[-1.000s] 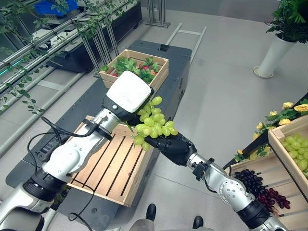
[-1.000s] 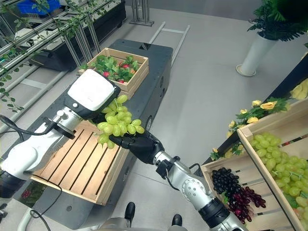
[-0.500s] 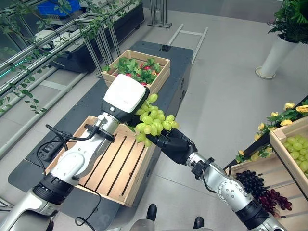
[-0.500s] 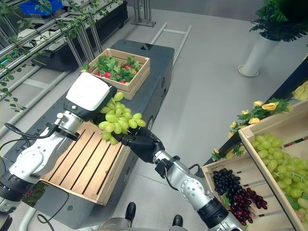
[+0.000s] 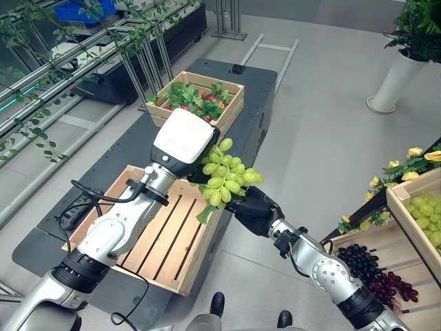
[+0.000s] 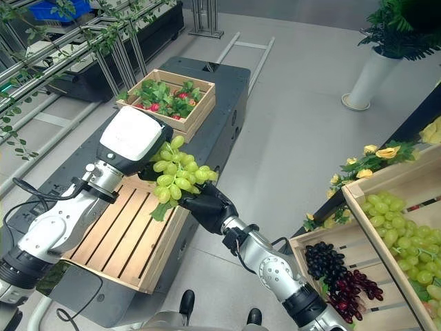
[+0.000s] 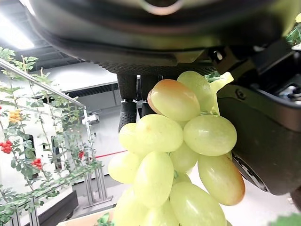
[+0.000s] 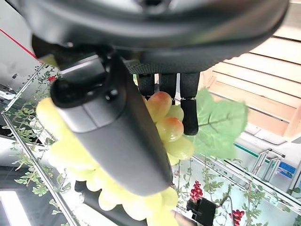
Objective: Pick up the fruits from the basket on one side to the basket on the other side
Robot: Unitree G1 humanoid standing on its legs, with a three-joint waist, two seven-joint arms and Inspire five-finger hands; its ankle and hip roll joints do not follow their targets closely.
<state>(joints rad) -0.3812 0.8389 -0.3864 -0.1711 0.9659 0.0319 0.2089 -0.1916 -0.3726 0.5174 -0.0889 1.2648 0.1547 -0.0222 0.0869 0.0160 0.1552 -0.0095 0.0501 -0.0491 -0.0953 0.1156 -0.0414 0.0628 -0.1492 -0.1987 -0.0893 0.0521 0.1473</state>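
Both arms reach inward and meet above the slatted wooden crate (image 5: 158, 234). The left hand (image 5: 182, 141), white-backed, and the dark right hand (image 5: 253, 210) both curl their fingers round a bunch of green grapes (image 5: 227, 176), which hangs between them over the crate's right edge.

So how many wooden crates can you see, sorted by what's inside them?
Empty slatted crate: 1
Crate of strawberries and leaves: 1
Crate of green grapes: 1
Crate of dark grapes: 1
Total: 4 crates
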